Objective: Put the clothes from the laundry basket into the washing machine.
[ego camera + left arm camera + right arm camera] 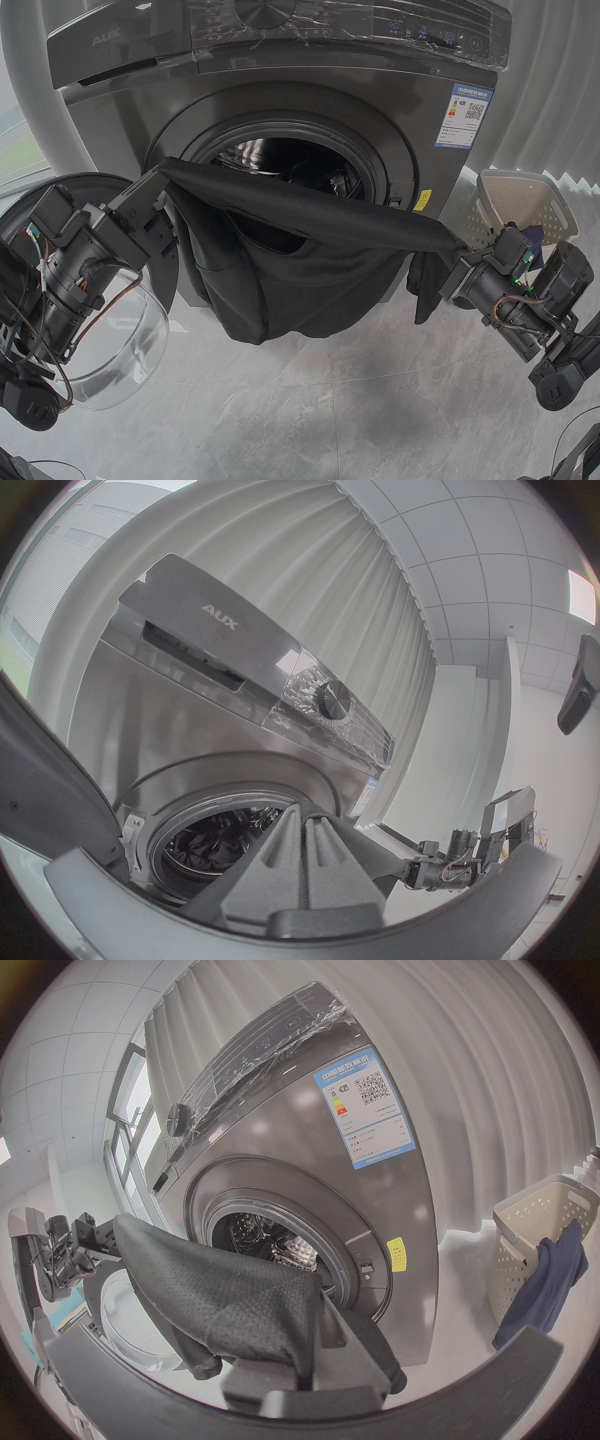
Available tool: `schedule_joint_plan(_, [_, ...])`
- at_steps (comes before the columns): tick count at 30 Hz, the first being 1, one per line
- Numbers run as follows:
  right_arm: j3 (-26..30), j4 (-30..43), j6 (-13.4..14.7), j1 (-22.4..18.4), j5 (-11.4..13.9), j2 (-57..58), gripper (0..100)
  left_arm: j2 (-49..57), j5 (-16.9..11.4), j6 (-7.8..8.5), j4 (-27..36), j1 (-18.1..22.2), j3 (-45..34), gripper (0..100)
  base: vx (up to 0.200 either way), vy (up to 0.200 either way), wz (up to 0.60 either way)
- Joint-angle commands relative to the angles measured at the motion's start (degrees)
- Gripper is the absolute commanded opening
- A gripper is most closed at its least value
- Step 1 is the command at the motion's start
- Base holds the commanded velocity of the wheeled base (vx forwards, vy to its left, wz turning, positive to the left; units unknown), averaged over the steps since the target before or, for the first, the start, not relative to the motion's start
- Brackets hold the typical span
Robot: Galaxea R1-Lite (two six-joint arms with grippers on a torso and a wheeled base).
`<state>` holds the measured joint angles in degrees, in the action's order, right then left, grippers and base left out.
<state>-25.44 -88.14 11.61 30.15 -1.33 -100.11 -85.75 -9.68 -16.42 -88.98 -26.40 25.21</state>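
Left arm: in from 8 o'clock, angled up to the rim of the washer (300, 94).
Left gripper (160, 177): fingers together, clamped on one end of the garment (294, 250).
Right arm: in from 4 o'clock.
Right gripper (458, 248): clamped on the other end.
Garment: taut across the mouth, bulk hanging below.
Door (119, 337): open at 8 o'clock, beside the left arm.
Basket (531, 200): 3 o'clock, just behind the right gripper, blue cloth (550, 1285) over its rim.

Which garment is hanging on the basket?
The blue garment, draped over the basket rim. The black garment is stretched between the left gripper and right gripper, before the washer.
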Motion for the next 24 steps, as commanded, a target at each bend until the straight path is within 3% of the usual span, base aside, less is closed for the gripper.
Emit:
schedule_joint_plan(1, [0.74, -0.02, -0.09, 0.17, 0.10, -0.17, 0, 1.11, 0.01, -0.01, -0.05, 0.04, 0.28, 0, 0.000, 0.000, 0.00])
schedule_joint_plan(24, [-1.54, -0.02, -0.79, -1.14, -0.17, 1.94, 0, 0.49, 0.01, -0.01, 0.03, 0.39, 0.10, 0, 0.000, 0.000, 0.00])
